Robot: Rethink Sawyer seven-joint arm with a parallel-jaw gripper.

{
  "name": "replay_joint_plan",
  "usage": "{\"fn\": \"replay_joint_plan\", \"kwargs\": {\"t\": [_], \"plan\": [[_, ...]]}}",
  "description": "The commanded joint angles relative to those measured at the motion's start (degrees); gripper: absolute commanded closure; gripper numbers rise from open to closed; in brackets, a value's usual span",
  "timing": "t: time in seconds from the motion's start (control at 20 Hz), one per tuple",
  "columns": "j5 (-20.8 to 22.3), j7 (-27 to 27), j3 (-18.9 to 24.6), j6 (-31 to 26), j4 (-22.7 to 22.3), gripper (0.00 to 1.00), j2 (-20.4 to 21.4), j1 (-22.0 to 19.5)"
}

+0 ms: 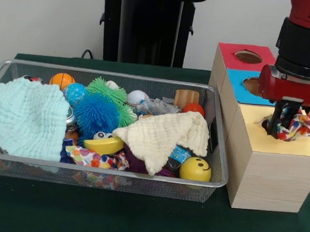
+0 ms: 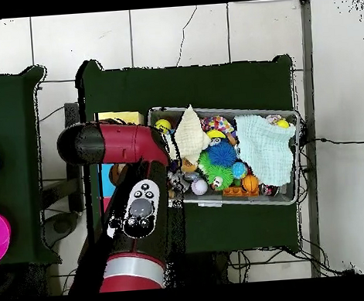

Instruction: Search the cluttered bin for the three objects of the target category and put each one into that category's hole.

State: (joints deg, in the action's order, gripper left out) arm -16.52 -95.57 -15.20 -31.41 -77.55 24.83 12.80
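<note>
Nearest the camera, the wire-mesh bin (image 1: 214, 182) is filled with toys and cloths. At the yellow-topped hole (image 1: 268, 125), a dotted fabric piece (image 1: 298, 124) is clamped between the jaws of the gripper (image 1: 280, 127).

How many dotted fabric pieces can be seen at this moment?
2: one dotted fabric piece under the gripper at the yellow hole, another by the wire bin's near wall. More may lie hidden under cloths.

Yellow-topped hole (image 1: 278, 127): covered in front view by the gripper (image 1: 282, 126) and a dotted fabric piece (image 1: 298, 126); the arm (image 2: 119, 145) hides part of that box in overhead view. Gripper fingers are buried in fabric, so their spread cannot be read. In the wire bin (image 1: 217, 154), a second dotted piece (image 1: 89, 157) lies partly under the cream cloth (image 1: 164, 136), possibly one of several.
</note>
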Motion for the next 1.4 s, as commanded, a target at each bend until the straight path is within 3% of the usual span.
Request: {"fn": "replay_joint_plan", "kwargs": {"t": [0.05, 0.75, 1.1, 1.4], "plan": [[-2.68, -16.2, 4.58, -12.26, -9.48, 1.0, -5.99, -0.49], [-2.58, -11.27, 7.92, 7.05, -11.8, 1.0, -11.53, -1.73], [-1.37, -9.11, 10.35, 12.89, -11.89, 1.0, -14.1, -3.14], [-1.97, -9.55, 11.49, 14.6, -11.19, 1.0, -16.39, -4.04]]}}
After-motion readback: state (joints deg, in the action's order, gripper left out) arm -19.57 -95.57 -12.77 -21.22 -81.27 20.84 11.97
